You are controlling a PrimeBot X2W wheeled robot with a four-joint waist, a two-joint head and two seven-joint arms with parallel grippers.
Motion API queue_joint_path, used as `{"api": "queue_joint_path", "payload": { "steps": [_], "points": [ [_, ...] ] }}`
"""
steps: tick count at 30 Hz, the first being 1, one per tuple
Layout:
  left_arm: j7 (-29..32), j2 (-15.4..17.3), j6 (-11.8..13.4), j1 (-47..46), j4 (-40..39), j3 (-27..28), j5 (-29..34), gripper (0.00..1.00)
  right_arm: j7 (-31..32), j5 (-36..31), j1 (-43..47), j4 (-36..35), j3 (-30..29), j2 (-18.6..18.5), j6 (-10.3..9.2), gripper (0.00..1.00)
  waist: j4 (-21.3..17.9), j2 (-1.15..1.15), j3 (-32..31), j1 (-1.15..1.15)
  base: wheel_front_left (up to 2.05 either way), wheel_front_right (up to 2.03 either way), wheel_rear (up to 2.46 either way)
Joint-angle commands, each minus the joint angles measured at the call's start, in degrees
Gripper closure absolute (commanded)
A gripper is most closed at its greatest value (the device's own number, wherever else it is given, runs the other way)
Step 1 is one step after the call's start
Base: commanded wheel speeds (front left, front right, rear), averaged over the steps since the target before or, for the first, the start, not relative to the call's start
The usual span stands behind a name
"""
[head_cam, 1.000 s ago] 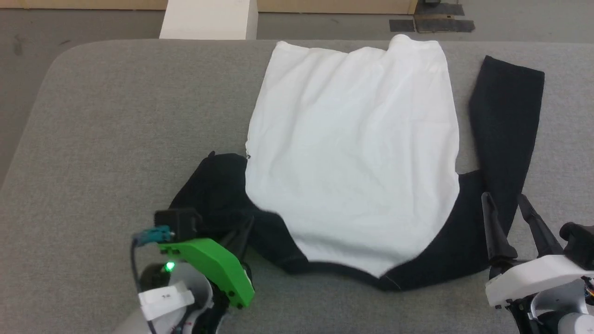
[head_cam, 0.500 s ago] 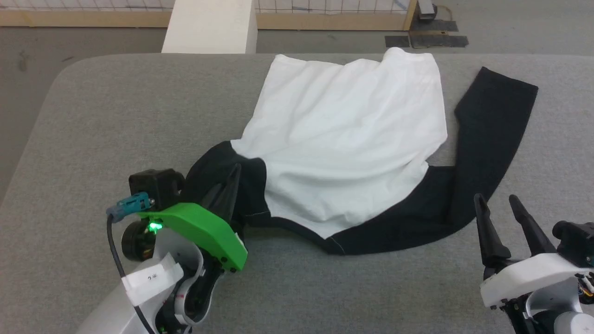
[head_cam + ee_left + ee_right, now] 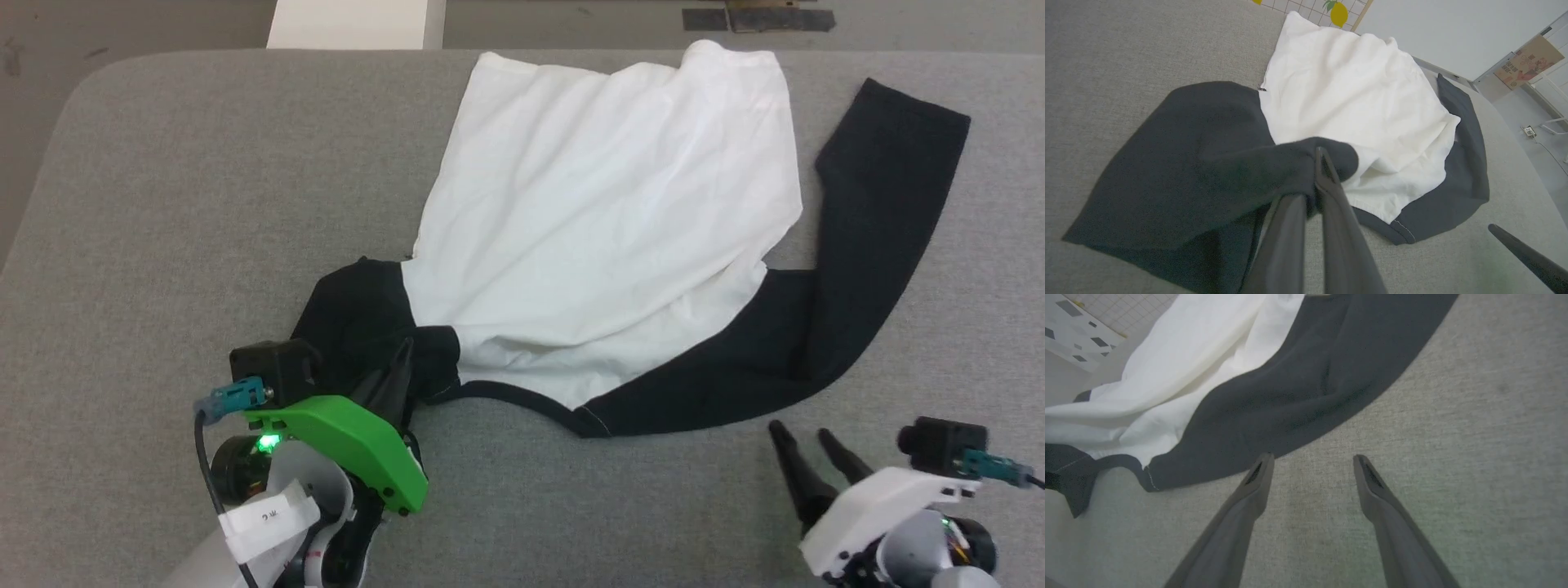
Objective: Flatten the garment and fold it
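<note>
On the grey table the shirt lies from the middle to the far edge, neck end nearest the robot; its white body is spread but creased, with folds running toward the near left corner. The right sleeve lies out long, angled up the table's right side; the left sleeve is bunched in a dark heap beside the body. The left gripper has its jaws pressed tight together on a fold of that bunched sleeve; its wrist view shows black cloth wrapped over the fingertips. The right gripper hangs just beside the near edge of the black shoulder, not on it, with jaws spread wide and holding nothing.

The step in hand looks like getting a grip on both sides of the shirt: the left gripper keeps its hold while the right comes in to grip the near edge of the right shoulder. To do it well, I would keep the left grip still, so the cloth stays in place; go slowly, since thin cloth will likely drag the white body with it — the creases point at the grip. The free gripper should close on the near edge of the right shoulder; pull only once both grippers hold the cloth.
</note>
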Motion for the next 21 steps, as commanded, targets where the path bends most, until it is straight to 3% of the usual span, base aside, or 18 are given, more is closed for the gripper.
{"api": "queue_joint_path", "payload": {
  "steps": [1, 7, 14, 15, 17, 21],
  "points": [
    [-0.4, 0.2, -0.2, -0.4, 0.2, 0.2, -0.1, 1.0, 0.8, 1.0, -1.8, 1.2, 1.2, 0.0, -0.08, 0.0, 0.8, 0.0, 0.9, 0.0, 0.0, 0.0, 0.0],
    [-0.5, -0.4, -0.7, -1.5, 0.7, 0.0, 0.0, 1.0, 3.5, 4.0, -5.7, 6.7, 4.7, 0.0, -0.08, 0.0, 1.4, 0.0, 2.0, 0.0, 0.0, 0.0, 0.0],
    [-0.7, -1.1, -1.3, -2.4, 1.3, -0.4, 0.0, 1.0, 5.4, 3.7, -11.1, 13.9, 4.6, 0.0, -0.08, 0.0, 1.9, 0.0, 2.9, 0.0, 0.0, 0.0, 0.0],
    [-0.8, -1.2, -1.5, -2.4, 1.5, -0.5, 0.1, 1.0, 4.9, 3.7, -12.4, 14.9, 4.6, 0.0, -0.08, 0.53, 2.0, 0.0, 2.9, 0.0, 0.0, 0.0, 0.0],
    [-0.9, -1.2, -1.6, -2.4, 1.8, -0.5, 0.0, 1.0, 3.3, 4.1, -13.4, 15.1, 4.6, 0.0, -0.08, 1.0, 2.0, 0.0, 2.7, 0.0, 0.0, 0.0, 0.0],
    [-1.1, -1.3, -1.6, -2.0, 2.4, -0.4, -0.3, 1.0, 0.4, 4.0, -13.7, 15.1, 3.9, 0.0, -0.08, 1.0, 1.8, 0.0, 2.0, 0.0, 0.0, 0.0, 0.0]
  ]
}}
